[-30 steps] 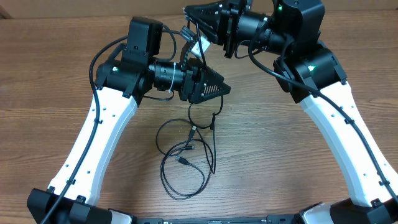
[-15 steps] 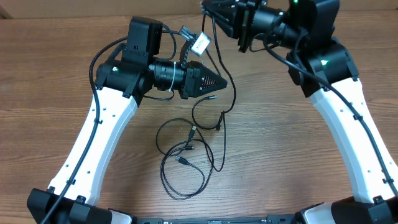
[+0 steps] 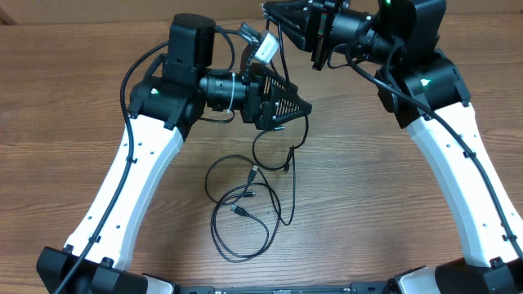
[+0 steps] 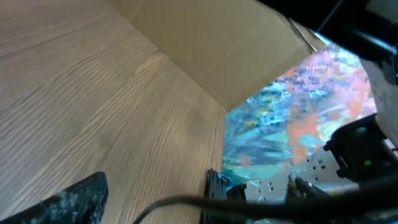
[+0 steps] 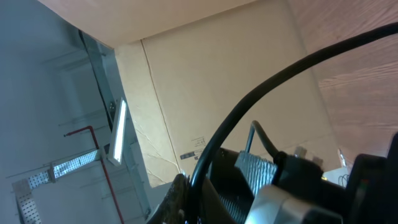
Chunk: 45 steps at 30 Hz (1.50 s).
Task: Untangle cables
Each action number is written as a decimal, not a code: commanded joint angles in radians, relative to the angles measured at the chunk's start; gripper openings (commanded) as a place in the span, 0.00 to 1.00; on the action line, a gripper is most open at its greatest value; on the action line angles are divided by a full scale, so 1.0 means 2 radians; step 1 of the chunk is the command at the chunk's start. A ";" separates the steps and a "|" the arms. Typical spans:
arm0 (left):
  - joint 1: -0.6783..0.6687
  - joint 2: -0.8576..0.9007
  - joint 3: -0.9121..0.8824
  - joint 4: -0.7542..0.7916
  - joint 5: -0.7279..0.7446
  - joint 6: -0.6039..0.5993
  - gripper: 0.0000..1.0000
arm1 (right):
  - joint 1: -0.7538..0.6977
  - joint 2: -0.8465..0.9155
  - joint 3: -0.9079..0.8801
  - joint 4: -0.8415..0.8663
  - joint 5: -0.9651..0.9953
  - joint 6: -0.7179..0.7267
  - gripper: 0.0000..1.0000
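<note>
Several thin black cables [image 3: 239, 208] lie in loose loops on the wooden table between the two arms. One cable [image 3: 292, 184] rises from the heap, passes my left gripper and runs up to my right gripper [image 3: 270, 10], which is shut on it near the table's back edge. In the right wrist view this cable [image 5: 261, 93] arcs away from the closed right gripper [image 5: 189, 194]. My left gripper [image 3: 296, 104] hovers above the table with its jaws wide open. In the left wrist view the cable [image 4: 186, 202] crosses between the spread fingers [image 4: 68, 199], held by neither.
A cardboard wall [image 4: 217, 50] stands along the table's back edge, close behind both grippers. A white-tagged camera mounted on the left gripper sits between the two grippers. Bare wood [image 3: 392, 204] lies around the cable heap.
The left gripper closed to a narrow cone, then opened wide and shifted slightly up and right. The right gripper moved up and right earlier, drawing its cable to the right, and has held still since.
</note>
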<state>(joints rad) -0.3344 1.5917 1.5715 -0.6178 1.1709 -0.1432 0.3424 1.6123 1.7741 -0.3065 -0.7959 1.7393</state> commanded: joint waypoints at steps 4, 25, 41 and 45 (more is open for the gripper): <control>-0.007 -0.002 0.006 0.035 0.012 -0.039 0.73 | 0.008 -0.001 0.007 0.005 0.005 0.010 0.04; 0.015 -0.024 0.013 0.039 -0.029 -0.204 0.04 | -0.095 -0.001 0.007 -0.089 -0.020 -0.190 0.31; 0.061 -0.038 0.182 0.063 -0.131 -0.489 0.04 | -0.172 -0.001 0.007 -0.379 -0.026 -0.619 1.00; 0.065 -0.038 0.195 0.077 -0.169 -0.560 0.04 | -0.135 -0.001 0.007 -0.389 -0.102 -0.756 1.00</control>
<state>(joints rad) -0.2031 1.5421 1.9297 -0.4744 0.9173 -1.0847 0.0151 1.6135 1.7782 -1.0840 -0.8684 0.5377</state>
